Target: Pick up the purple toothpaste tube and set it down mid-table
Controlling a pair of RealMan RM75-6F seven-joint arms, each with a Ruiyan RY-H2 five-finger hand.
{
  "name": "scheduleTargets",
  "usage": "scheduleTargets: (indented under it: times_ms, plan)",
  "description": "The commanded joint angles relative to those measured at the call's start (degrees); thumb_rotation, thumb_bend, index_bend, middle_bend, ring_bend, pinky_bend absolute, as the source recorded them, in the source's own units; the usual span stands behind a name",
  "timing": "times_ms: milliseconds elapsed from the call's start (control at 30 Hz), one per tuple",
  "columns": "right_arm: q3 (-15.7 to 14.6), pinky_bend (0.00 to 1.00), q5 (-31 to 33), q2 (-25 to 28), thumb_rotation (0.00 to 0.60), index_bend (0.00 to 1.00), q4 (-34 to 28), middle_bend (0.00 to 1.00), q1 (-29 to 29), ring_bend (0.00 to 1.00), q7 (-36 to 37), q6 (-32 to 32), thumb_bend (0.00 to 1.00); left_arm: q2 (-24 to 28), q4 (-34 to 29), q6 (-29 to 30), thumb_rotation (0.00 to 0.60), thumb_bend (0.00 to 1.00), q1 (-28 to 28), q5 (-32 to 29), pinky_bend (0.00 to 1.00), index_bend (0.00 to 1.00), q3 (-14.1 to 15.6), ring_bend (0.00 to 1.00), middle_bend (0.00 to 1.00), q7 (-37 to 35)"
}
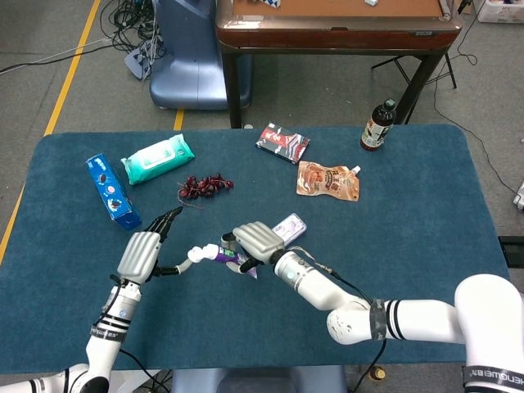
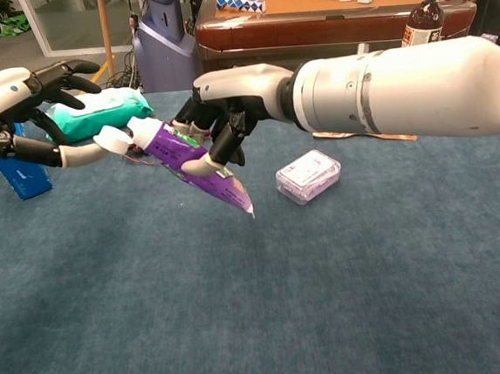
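Note:
The purple toothpaste tube (image 2: 191, 161) hangs above the blue table cloth (image 2: 243, 310), tilted, with its crimped end pointing down to the right. My right hand (image 2: 234, 101) grips it around the middle from above. Its white cap (image 2: 114, 139) points left and meets the thumb of my left hand (image 2: 15, 107), whose other fingers are spread and hold nothing. In the head view the tube (image 1: 223, 253) sits between the left hand (image 1: 139, 255) and the right hand (image 1: 258, 239), a little left of the table's middle.
A clear plastic box (image 1: 290, 227) lies just right of the right hand. Behind stand dark grapes (image 1: 205, 187), a green wipes pack (image 1: 158, 158) and a blue cookie box (image 1: 113, 191). An orange pouch (image 1: 327, 181), a red packet (image 1: 282, 142) and a bottle (image 1: 378, 125) lie far right.

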Motion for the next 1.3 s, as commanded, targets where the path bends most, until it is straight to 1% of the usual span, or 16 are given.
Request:
scheduleTargets:
  times_ms: [33,267,800,1000,1200,1300]
  plan:
    - [-0.1,0.56,0.2,-0.1,0.600,0.83,0.1,0.74,0.2,0.66,0.0,-0.1,0.88,0.0,-0.1,-0.1,0.411,0.17,-0.1,-0.2,0.34,0.00,-0.1,0.14,0.11,-0.1]
    - [-0.4,0.56,1.3,-0.6,0.600,0.84,0.6,0.75,1.2,0.67,-0.7,-0.4,0.88,0.1,-0.5,-0.3,0.411,0.17,-0.6,-0.5,0.34,0.00,-0.5,0.14,0.11,0.0]
    - [-1.0,0.57,6.0,-1.4,0.600,0.85,0.7,0.76,4.8,0.68,-4.0,-0.5,0.88,0.7,-1.0,-1.6,0.409,0.17,-1.6,-0.6,0.34,0.00,0.1,0.14,0.10,1.1]
    - [-1.7,0.57,7.2,1.4,0.600,0.86,-0.9,0.76,5.5,0.68,-4.6,-1.8,0.88,2.5,-1.7,-1.6,0.421,0.17,-1.6,-0.7,0.34,0.00,0.3,0.14,0.10,2.7]
    - [-2.7,0.57,7.8,5.9,0.600,0.86,-3.7,0.76,5.6,0.68,-5.1,-2.8,0.88,5.5,-3.1,-1.3,0.492,0.17,-0.9,-1.0,0.34,0.00,0.9,0.13,0.10,4.4]
    - [-3.7,0.57,7.7,8.1,0.600,0.86,-5.1,0.76,5.5,0.68,-5.6,-2.8,0.88,7.0,-3.7,-1.0,0.503,0.17,-0.3,-1.0,0.34,0.00,1.4,0.13,0.09,4.5]
